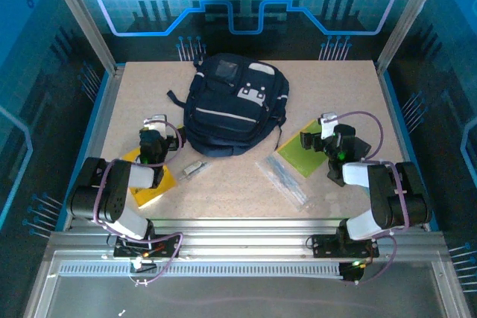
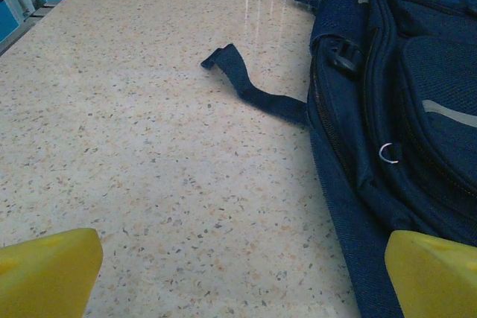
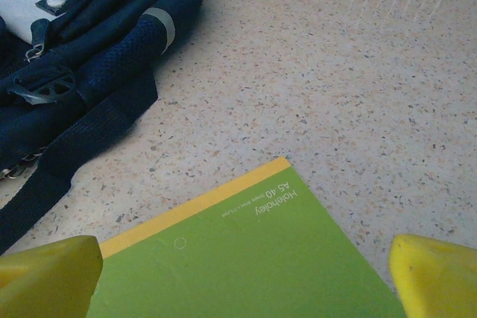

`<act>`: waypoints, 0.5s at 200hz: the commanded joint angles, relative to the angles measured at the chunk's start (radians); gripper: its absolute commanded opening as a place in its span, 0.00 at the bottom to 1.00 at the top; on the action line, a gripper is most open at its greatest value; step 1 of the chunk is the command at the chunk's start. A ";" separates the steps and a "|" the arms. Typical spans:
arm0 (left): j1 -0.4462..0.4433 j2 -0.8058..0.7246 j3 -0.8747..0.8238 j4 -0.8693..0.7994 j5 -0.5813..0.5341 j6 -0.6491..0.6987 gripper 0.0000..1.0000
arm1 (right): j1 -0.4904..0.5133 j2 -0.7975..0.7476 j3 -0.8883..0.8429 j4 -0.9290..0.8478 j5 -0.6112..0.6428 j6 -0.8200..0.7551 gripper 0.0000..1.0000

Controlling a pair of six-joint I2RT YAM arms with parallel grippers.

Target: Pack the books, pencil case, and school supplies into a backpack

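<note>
The backpack [image 1: 235, 106] lies flat on the table [image 1: 335, 80] and looks zipped shut, ahead and to the right of the left gripper [image 2: 242, 273], with a loose strap [image 2: 246, 83] trailing across the table in front of that gripper. None of the items is inside, so packing appears not to have begun. The yellow-green book [image 3: 246, 258] lies flat just under and ahead of the right gripper [image 3: 242, 273], whose yellow fingers [image 3: 45, 273] stand wide apart and hold nothing. The left gripper's jaws are equally wide and empty. The pencil case [image 1: 283, 179] lies behind and to the left of the right gripper. The small pale oblong [image 1: 194, 169] sits to the right of the left gripper, and the yellow book [image 1: 153, 184] lies behind it, under the arm. The next move probably calls for opening the backpack's zip, with one gripper steadying the fabric.
</note>
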 commanded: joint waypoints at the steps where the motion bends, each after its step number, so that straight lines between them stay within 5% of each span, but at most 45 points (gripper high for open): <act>1: -0.033 -0.095 0.012 -0.043 -0.081 0.020 0.99 | 0.033 -0.039 0.104 -0.153 0.083 -0.007 1.00; 36: -0.191 -0.268 0.097 -0.298 -0.360 0.020 0.99 | 0.109 -0.038 0.369 -0.644 0.226 0.098 1.00; 78: -0.278 -0.274 0.423 -1.150 -0.398 -0.553 0.99 | 0.197 0.047 0.662 -1.034 0.155 0.284 1.00; 100: -0.319 -0.251 0.428 -1.284 -0.302 -0.778 0.99 | 0.210 0.100 0.749 -1.112 0.064 0.404 1.00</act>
